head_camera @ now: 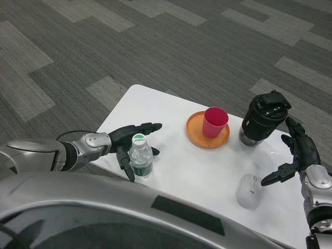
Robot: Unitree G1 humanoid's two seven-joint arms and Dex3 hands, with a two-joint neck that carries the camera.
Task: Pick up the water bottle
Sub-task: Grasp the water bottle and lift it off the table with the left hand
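Head view looks down on a white worktop (207, 176) set over a floor of grey carpet tiles (104, 46). The water bottle (140, 158) stands upright near the worktop's near left edge; it is a small clear plastic bottle with a white cap bearing a green mark and a green label around its lower body. Whether there is water inside cannot be told from this angle.

The left hand (129, 142) reaches in from the left on its silver forearm and sits around the bottle: some fingers (148, 126) stretch out past the cap on the far side, another hangs down just beside the bottle on its near left side. The fingers are spread and released, not clamped on the bottle; whether any of them touches it cannot be told.

Near the middle of the worktop an orange plate (199, 136) carries a red plastic cup (215, 122), standing upright with its mouth open; nothing shows inside it. Just right of the plate stands a black mug with a black lid (262, 118). A white computer mouse (249, 190) lies nearer the front.

The right hand (295, 153) hovers near the worktop's right edge, between mug and mouse, its fingers apart and holding nothing.
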